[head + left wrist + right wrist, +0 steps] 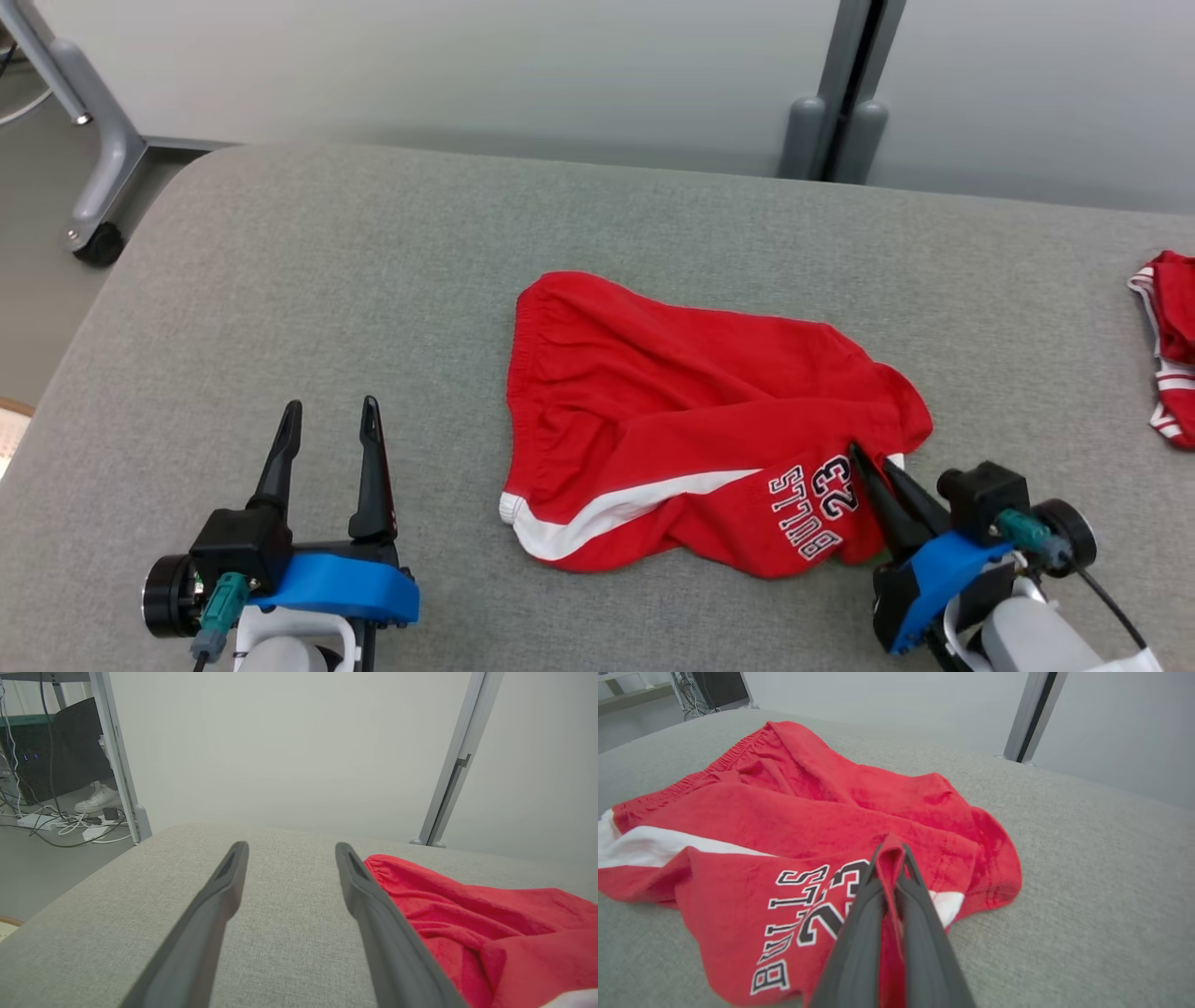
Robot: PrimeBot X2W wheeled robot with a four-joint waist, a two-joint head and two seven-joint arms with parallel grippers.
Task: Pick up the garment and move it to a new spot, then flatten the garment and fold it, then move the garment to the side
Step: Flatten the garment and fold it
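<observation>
While the red basketball shorts (672, 420) lie crumpled near the middle of the grey fabric-covered table (327, 261), the task is judged to be at its very start: nothing has yet been lifted, flattened or folded. At the left, the left gripper (332, 404) is seen over bare tabletop, its 2 fingers spread wide with nothing between them, just beside the shorts' elastic waistband. At the right, the right gripper (870, 457) is pinched tight on a ridge of red cloth next to the printed number 23, so the pick-up appears to be beginning. The move to a new spot, the flattening, the fold and the move aside are all left to do. A second red and white garment (1172, 345) lies at the far right edge. The woven tabletop has a rounded corner. Beyond it, a grey castered frame leg (98, 187) stands at the left, with pale wall panels and a grey post (840, 93) behind. In the left wrist view, a white shoe (98, 799) and tangled cables (70, 823) are seen on the floor.
</observation>
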